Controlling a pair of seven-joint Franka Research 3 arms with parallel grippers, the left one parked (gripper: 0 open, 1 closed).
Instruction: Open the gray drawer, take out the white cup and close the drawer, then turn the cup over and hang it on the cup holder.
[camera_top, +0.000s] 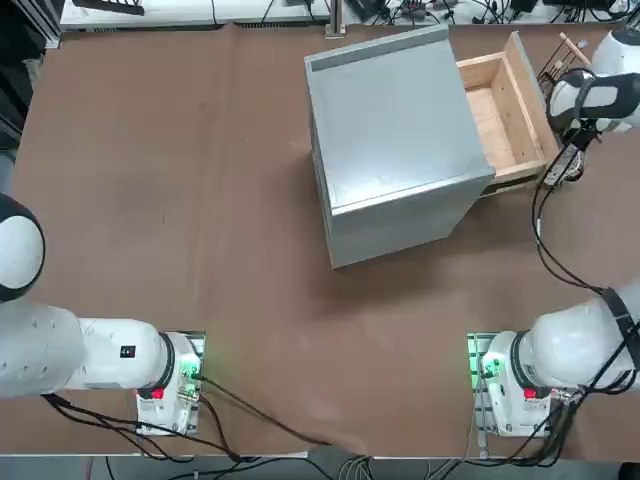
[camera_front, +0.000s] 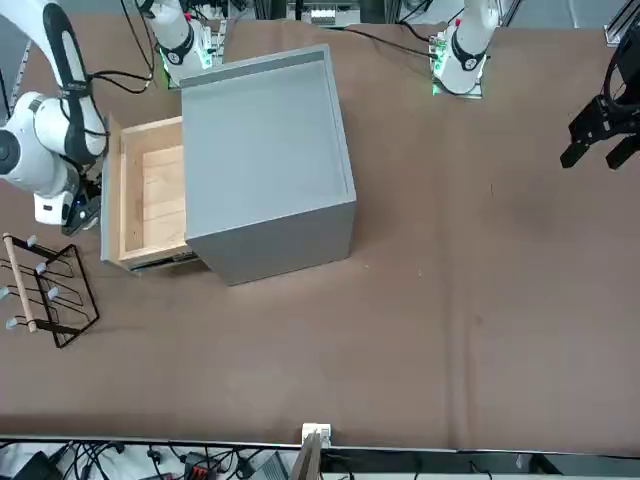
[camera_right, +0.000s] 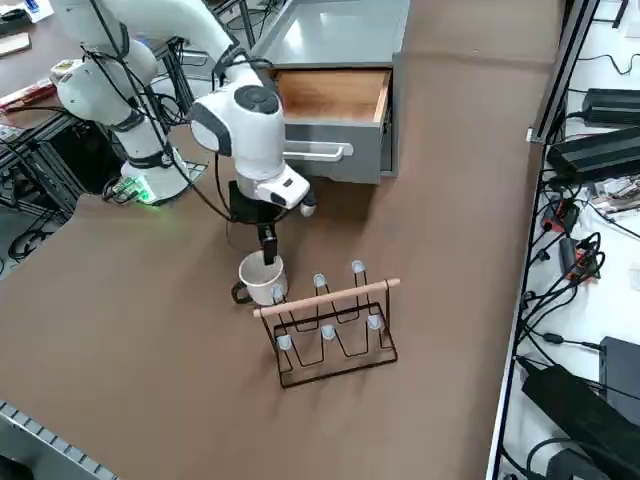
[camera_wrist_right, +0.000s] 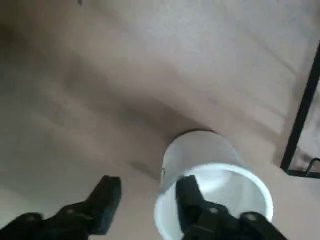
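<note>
One finger of the spread right claw (camera_wrist_right: 145, 200) inside the upright white cup (camera_wrist_right: 212, 175), rim between fingers.

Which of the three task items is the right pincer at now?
The white cup, upright on the table beside the cup holder. The open right pincer straddles its rim; the gray drawer stands open behind.

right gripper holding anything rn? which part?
Not clamped yet: the right gripper is open, its fingers straddling the white cup's rim wall, one inside, one outside. The cup stands on the table.
</note>
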